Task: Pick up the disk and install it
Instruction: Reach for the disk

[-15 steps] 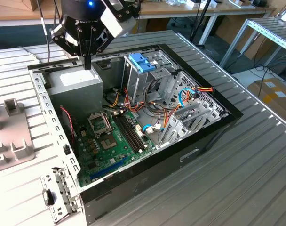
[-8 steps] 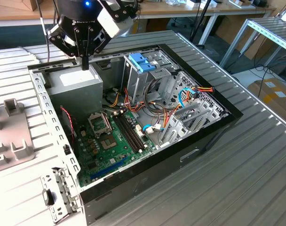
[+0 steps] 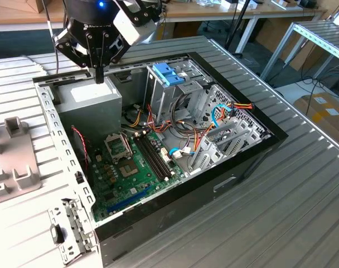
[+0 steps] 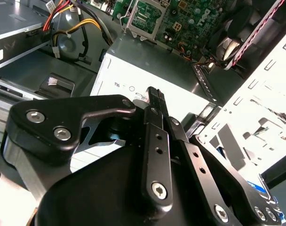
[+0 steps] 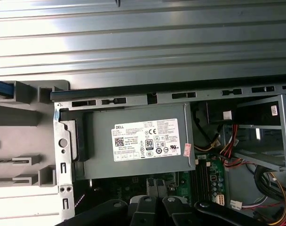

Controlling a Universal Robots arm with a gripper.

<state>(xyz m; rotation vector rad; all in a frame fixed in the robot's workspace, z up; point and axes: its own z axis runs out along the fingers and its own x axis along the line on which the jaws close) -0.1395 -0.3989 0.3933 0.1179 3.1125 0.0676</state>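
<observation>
In the exterior view, the black two-fingered end effector (image 3: 100,78) hangs over the far corner, on the exterior view's left, of the open black-and-grey computer case (image 3: 175,204). The case lies flat on the grey ribbed metal desk (image 3: 270,223). The end effector's fingers meet in a single point with nothing between them, so it is closed and empty, just above the big grey metal power-supply box (image 3: 94,100). Further along the case's far side, a light-blue plastic clip with two raised tabs (image 3: 168,74) sits on top of the grey metal drive cage (image 3: 161,97). The green motherboard (image 3: 127,173) lies on the case floor. A grey plastic tray (image 3: 19,223) with grey holders lies along the desk's edge on the exterior view's left.

In the first wrist view, the camera looks down on the power-supply box and its white label. Outside the case rim, on the tray, a grey slotted holder (image 5: 25,89) carries a bright blue strip. I take this strip to be a rail of the disk (image 5: 1,87), the flat hard drive. The rest of it runs out of frame, well apart from the end effector.

In the second wrist view, the black fingers (image 4: 154,136) lie pressed together above the box's label, gripping nothing.

Judging from this, neither step is done. The disk appears to rest in its holder, not yet picked up, and all of the installing into the case is left.
</observation>
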